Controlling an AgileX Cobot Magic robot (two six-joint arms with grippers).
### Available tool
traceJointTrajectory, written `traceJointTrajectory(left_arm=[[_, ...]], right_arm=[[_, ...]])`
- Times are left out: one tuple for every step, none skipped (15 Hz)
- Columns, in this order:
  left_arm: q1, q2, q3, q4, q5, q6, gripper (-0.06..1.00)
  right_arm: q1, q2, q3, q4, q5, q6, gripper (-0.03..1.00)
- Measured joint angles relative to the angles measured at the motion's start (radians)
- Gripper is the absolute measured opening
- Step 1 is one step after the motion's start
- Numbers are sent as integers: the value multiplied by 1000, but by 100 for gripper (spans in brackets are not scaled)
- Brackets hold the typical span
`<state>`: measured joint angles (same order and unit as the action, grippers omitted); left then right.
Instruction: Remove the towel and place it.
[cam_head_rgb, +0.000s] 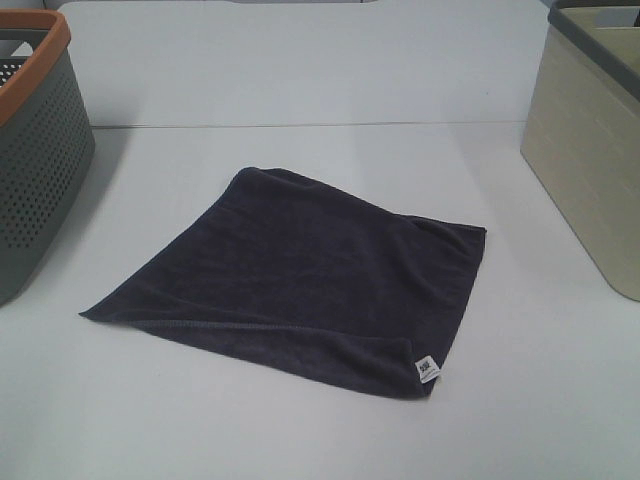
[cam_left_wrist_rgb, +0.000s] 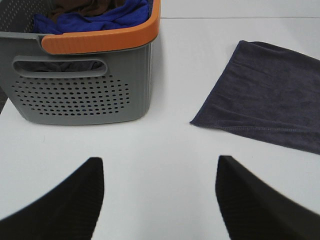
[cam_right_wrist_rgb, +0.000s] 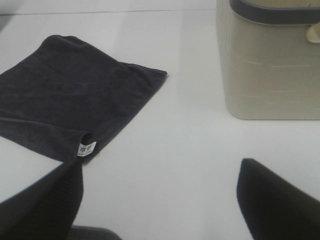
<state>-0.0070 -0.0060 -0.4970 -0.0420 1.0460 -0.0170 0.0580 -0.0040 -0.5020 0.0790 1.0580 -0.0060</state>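
Observation:
The towel (cam_head_rgb: 300, 275) is a dark charcoal cloth lying flat on the white table in the middle of the high view, with a small white tag (cam_head_rgb: 428, 369) at its near right corner. It also shows in the left wrist view (cam_left_wrist_rgb: 270, 95) and in the right wrist view (cam_right_wrist_rgb: 70, 95), tag (cam_right_wrist_rgb: 86, 148) at its corner. My left gripper (cam_left_wrist_rgb: 160, 200) is open and empty over bare table, short of the towel's left corner. My right gripper (cam_right_wrist_rgb: 160, 200) is open and empty, over bare table well to the right of the tagged corner. Neither gripper shows in the high view.
A grey perforated basket with an orange rim (cam_head_rgb: 40, 140) stands at the far left, holding blue and brown cloths (cam_left_wrist_rgb: 95, 15). A beige bin with a dark rim (cam_head_rgb: 590, 130) stands at the right, also in the right wrist view (cam_right_wrist_rgb: 270, 65).

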Motion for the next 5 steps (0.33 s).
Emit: traceJointTrajectory(left_arm=[[0,0,0,0,0,0,61],[0,0,0,0,0,0,61],[0,0,0,0,0,0,61],[0,0,0,0,0,0,61],[0,0,0,0,0,0,61]], right_arm=[[0,0,0,0,0,0,82],[0,0,0,0,0,0,82],[0,0,0,0,0,0,82],[0,0,0,0,0,0,82],[0,0,0,0,0,0,82]])
